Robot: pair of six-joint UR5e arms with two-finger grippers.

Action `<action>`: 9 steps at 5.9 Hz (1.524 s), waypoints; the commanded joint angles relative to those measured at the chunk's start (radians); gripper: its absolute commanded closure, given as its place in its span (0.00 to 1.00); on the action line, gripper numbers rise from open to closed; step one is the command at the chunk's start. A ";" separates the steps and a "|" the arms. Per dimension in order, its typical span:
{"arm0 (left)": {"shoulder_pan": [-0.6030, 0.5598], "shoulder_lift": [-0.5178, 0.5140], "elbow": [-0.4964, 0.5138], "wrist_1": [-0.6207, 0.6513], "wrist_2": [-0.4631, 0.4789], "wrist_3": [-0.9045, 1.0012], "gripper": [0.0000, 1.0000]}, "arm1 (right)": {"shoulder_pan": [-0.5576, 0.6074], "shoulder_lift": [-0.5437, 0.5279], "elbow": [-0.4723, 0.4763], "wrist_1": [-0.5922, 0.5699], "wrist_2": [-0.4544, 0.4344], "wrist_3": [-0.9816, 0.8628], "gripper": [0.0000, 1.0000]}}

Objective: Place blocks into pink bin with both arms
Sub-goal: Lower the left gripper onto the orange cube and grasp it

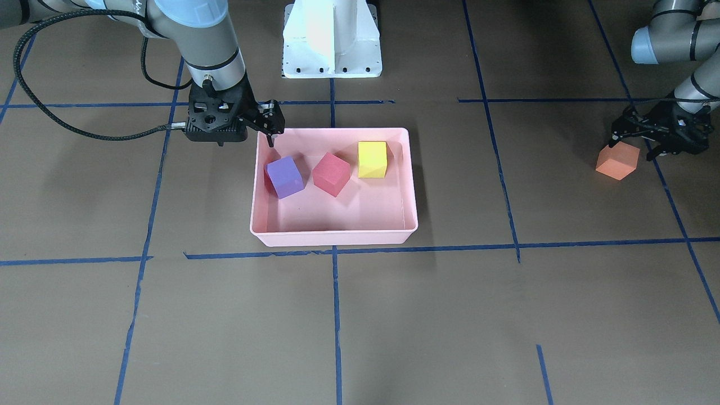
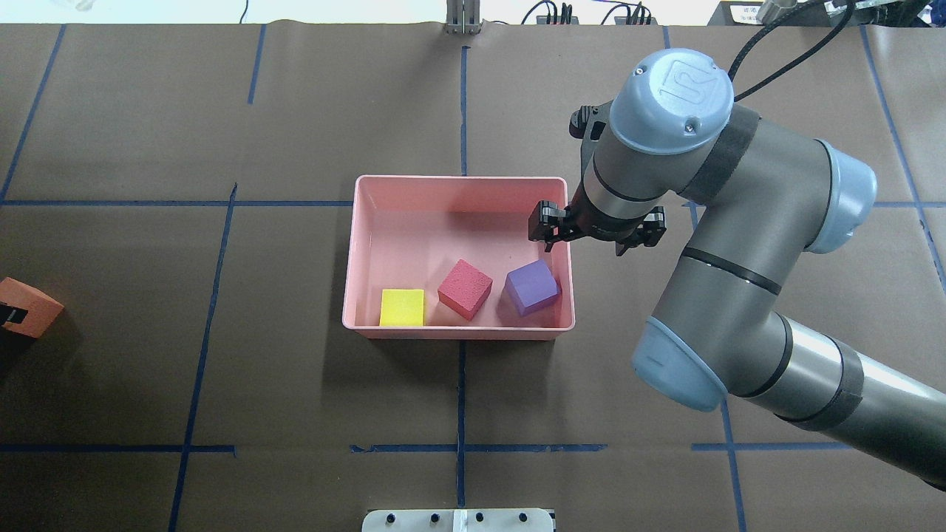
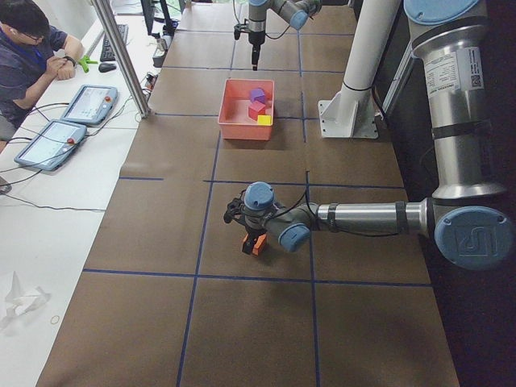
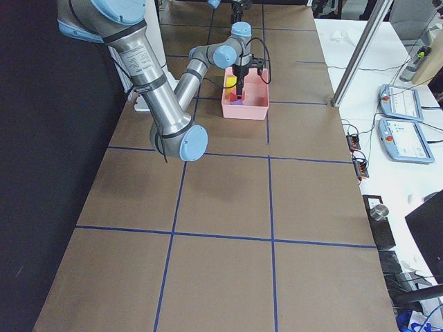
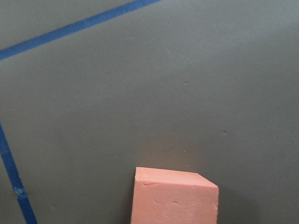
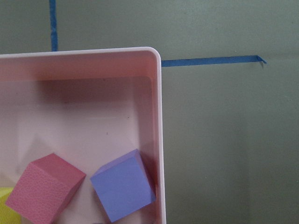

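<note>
The pink bin [image 2: 458, 186] holds the yellow block [image 2: 402, 307], the red block [image 2: 465, 289] and the purple block [image 2: 531, 287]. The right wrist view shows the bin's corner [image 6: 156, 58], the purple block [image 6: 122, 191] and the red block [image 6: 46, 192]. My right gripper [image 2: 597, 233] is open and empty, above the bin's rim beside the purple block. The orange block [image 1: 617, 160] is far out on the table on my left side. My left gripper [image 1: 634, 146] hovers just above it, fingers wide open, not yet holding it. It fills the bottom of the left wrist view [image 5: 174, 196].
The white pedestal [image 1: 332, 39] stands behind the bin. Blue tape lines [image 1: 334, 315] cross the brown table. In the exterior left view an operator [image 3: 28, 40] sits at a side desk with tablets [image 3: 48, 143].
</note>
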 commanded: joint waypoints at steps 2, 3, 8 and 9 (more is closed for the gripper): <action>0.053 -0.014 0.020 -0.001 0.003 -0.025 0.00 | -0.002 -0.018 0.003 0.005 -0.001 -0.002 0.00; 0.055 -0.025 0.019 -0.001 0.003 -0.025 0.30 | -0.002 -0.018 0.003 0.006 -0.001 -0.002 0.00; 0.040 -0.186 -0.172 0.242 0.056 -0.059 0.63 | 0.000 -0.022 0.030 0.005 0.002 -0.023 0.00; 0.041 -0.309 -0.284 0.457 0.056 -0.179 0.63 | 0.000 -0.022 0.031 0.005 0.002 -0.023 0.00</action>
